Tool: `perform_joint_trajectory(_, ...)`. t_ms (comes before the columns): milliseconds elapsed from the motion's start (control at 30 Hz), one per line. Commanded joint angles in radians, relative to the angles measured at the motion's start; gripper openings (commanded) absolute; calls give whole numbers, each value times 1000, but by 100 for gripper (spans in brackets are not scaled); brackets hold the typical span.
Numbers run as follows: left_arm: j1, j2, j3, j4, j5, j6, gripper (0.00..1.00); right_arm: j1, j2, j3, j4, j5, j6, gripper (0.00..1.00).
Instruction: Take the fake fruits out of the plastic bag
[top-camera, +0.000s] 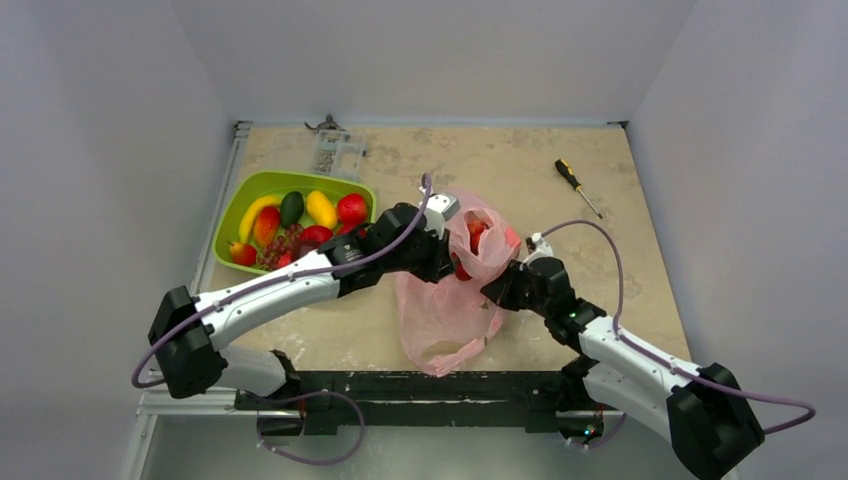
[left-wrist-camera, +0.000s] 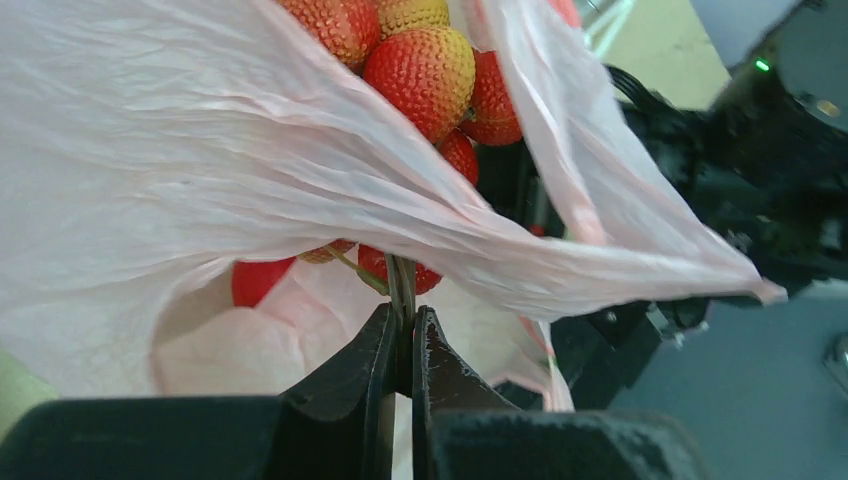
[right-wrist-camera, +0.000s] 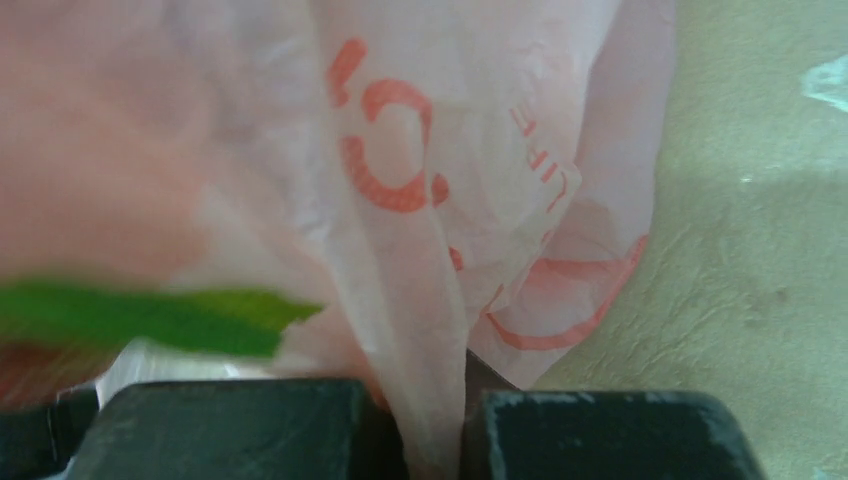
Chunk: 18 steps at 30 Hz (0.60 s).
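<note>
Right gripper (right-wrist-camera: 438, 425), lower centre, pinches a fold of the thin translucent pink plastic bag (top-camera: 440, 310), probably steadying it; left gripper (left-wrist-camera: 402, 335) clamps the green stem (left-wrist-camera: 398, 285) of the bumpy red-and-yellow fake fruit cluster (left-wrist-camera: 420, 65) inside the bag's mouth; upper left, the lime-green plastic tray (top-camera: 228, 222) holds freed fruits.

Even, diffuse light from above, soft shadows.
Top view sharp; right wrist close-up of plastic bag (right-wrist-camera: 420, 200) blurred, worst at left.
</note>
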Motion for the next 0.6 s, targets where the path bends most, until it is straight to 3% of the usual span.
perform_joint_trajectory(0,3,-104,-30,-68,186,30,0,3,3,22,-3,126,94,0)
perform_joint_trajectory(267,3,-369,-200,-152,308,55,0,3,-34,33,-73,280,214,0)
perform_joint_trajectory(400,3,-519,-194,-303,213,98,0,2,-94,52,-90,286,240,0)
perform_joint_trajectory(467,3,-599,-161,-377,147,110,0,1,-35,78,-116,301,247,0)
perform_joint_trajectory(567,2,-694,-83,-501,-74,91,0,-3,-23,177,-206,269,282,0)
